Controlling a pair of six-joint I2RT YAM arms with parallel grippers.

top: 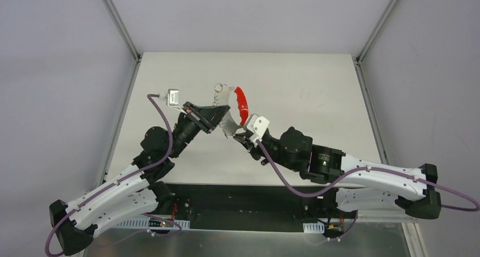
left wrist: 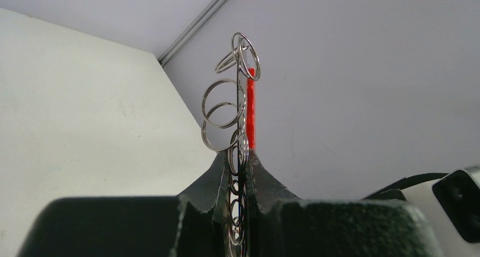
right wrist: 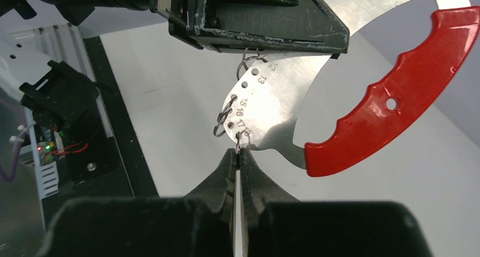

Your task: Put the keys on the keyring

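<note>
Keyring point(left wrist: 223, 107) and its bunch of thin wire rings stand upright beside the red crescent point(left wrist: 250, 107), both rising out of the left gripper point(left wrist: 242, 161). That gripper's fingers are clamped on the flat metal part and hold it in the air above the table point(top: 294, 76), near its middle. Further right, the right gripper point(right wrist: 236, 155) has its fingers pressed together at the lower tip of the numbered plate point(right wrist: 271, 98), close by a tiny wire loop point(right wrist: 222, 121). No key sits between those fingers. The step in hand looks like threading at that tip. The next move probably calls for a small, steady feed along the wire while the left arm holds firm, as a slip could twist the rings aside.
</note>
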